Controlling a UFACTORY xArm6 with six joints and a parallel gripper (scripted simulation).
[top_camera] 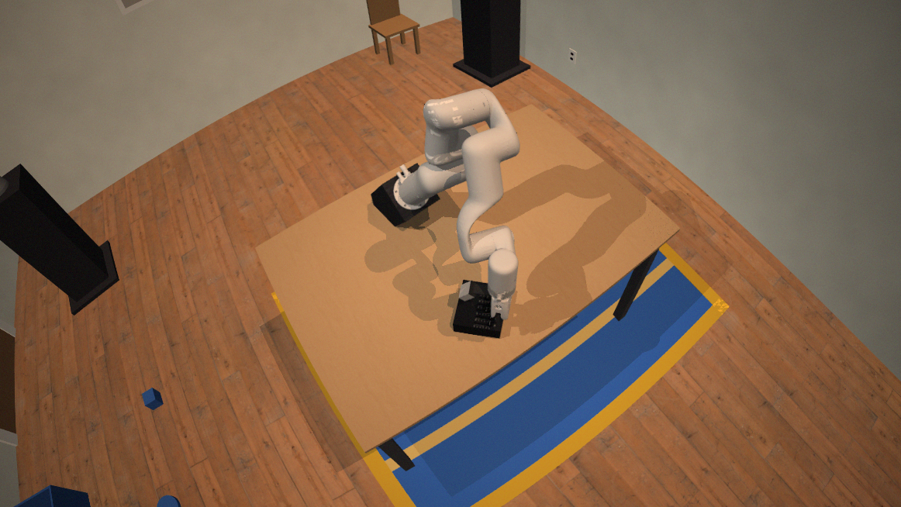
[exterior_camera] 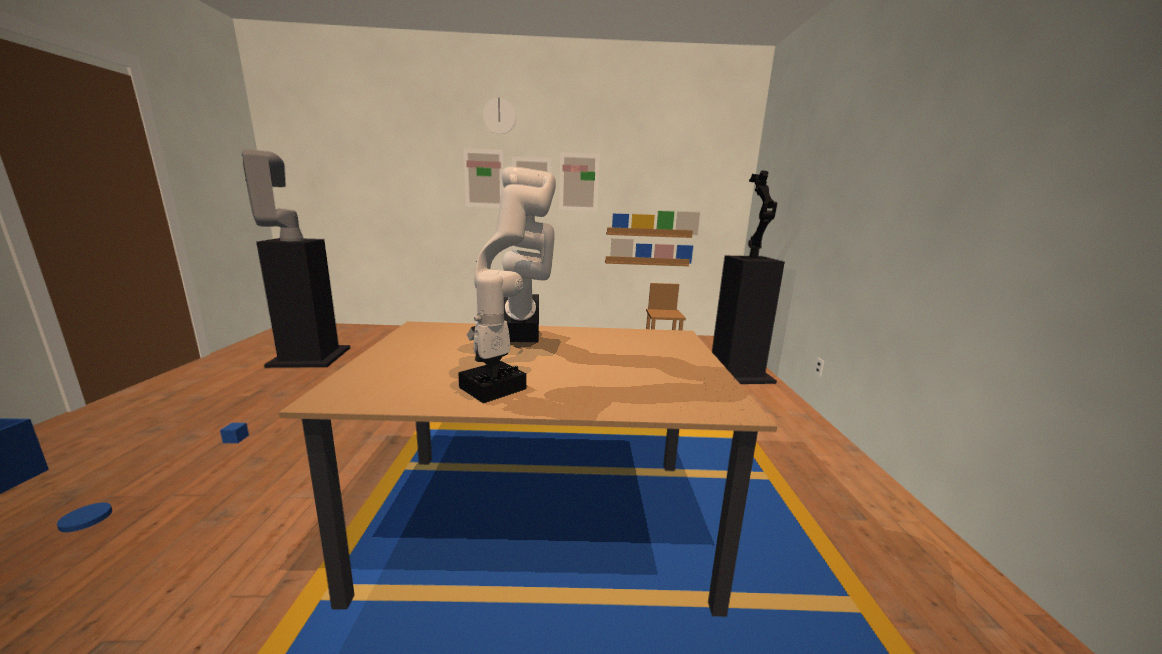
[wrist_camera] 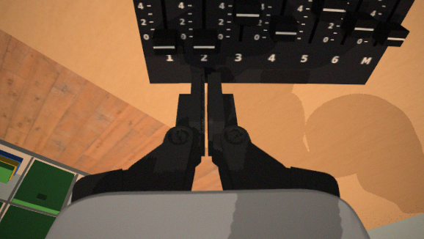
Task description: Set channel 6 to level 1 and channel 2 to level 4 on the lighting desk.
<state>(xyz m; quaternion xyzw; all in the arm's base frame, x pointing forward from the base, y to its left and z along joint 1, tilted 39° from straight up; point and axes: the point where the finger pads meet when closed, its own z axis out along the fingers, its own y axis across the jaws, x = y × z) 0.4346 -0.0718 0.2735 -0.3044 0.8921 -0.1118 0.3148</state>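
The desk (top_camera: 469, 318) (exterior_camera: 485, 389) (wrist_camera: 293, 76) sits flat on the table (top_camera: 340, 315) (exterior_camera: 365, 381) (wrist_camera: 271, 146), under the end of the white arm (top_camera: 483, 170) (exterior_camera: 510, 220). The gripper (top_camera: 496, 316) (exterior_camera: 490, 364) (wrist_camera: 205, 91) is pinched shut with nothing in it. Its tips point at the desk's front edge, just below the number 2. I can't tell if they touch the desk.

Fader 2 (wrist_camera: 204, 42) is way down low, by its 0, so it is not at 4. Fader 1 (wrist_camera: 163, 42) is down low too, right beside it. Fader 3 (wrist_camera: 247, 11) is higher up. Fader 6 (wrist_camera: 363, 26) is a bit up from the bottom, but I can't tell its exact mark.
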